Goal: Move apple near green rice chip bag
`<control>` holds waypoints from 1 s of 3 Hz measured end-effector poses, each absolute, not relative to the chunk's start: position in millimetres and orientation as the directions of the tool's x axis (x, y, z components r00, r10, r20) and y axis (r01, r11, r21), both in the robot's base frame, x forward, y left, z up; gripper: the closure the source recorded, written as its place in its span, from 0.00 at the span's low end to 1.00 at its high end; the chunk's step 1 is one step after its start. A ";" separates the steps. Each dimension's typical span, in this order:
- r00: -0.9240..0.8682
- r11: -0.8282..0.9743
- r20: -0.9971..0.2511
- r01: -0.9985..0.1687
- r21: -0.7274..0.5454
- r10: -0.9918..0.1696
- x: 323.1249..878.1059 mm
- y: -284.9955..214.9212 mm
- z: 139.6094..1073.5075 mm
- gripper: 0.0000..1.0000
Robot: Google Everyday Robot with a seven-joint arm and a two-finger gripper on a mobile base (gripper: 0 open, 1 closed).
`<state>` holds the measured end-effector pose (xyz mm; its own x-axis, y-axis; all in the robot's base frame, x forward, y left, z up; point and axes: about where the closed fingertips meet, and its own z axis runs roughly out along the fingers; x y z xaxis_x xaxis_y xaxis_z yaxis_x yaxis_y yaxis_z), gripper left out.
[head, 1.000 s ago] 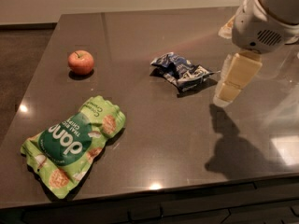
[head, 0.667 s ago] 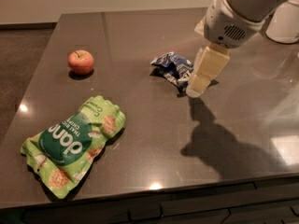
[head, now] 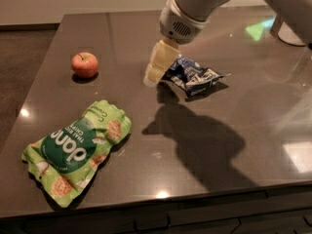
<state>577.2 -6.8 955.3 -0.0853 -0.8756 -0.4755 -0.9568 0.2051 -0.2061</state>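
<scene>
The tabletop (head: pixel 273 130) is carrying the green chip bag (head: pixel 78 152), lying down-left of my hand (head: pixel 152 77) in view. The hand is wide open. The apple (head: pixel 84 65) is sitting well apart, straight left of it.

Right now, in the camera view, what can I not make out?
- Blue snack bag: left end hidden behind the gripper, which hangs over the table between bag and apple; its print is blurred.
- Arm: cut off by the top edge.
- Pale object at far right: cut by the edge, unidentifiable.
</scene>
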 end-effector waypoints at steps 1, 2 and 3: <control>-0.079 0.199 -0.506 -0.962 -0.188 -0.859 601.1 40.6 947.7 0.00; -0.071 0.186 -0.521 -0.967 -0.172 -0.850 618.7 83.1 938.5 0.00; -0.073 0.178 -0.527 -0.972 -0.151 -0.847 630.6 115.2 926.5 0.00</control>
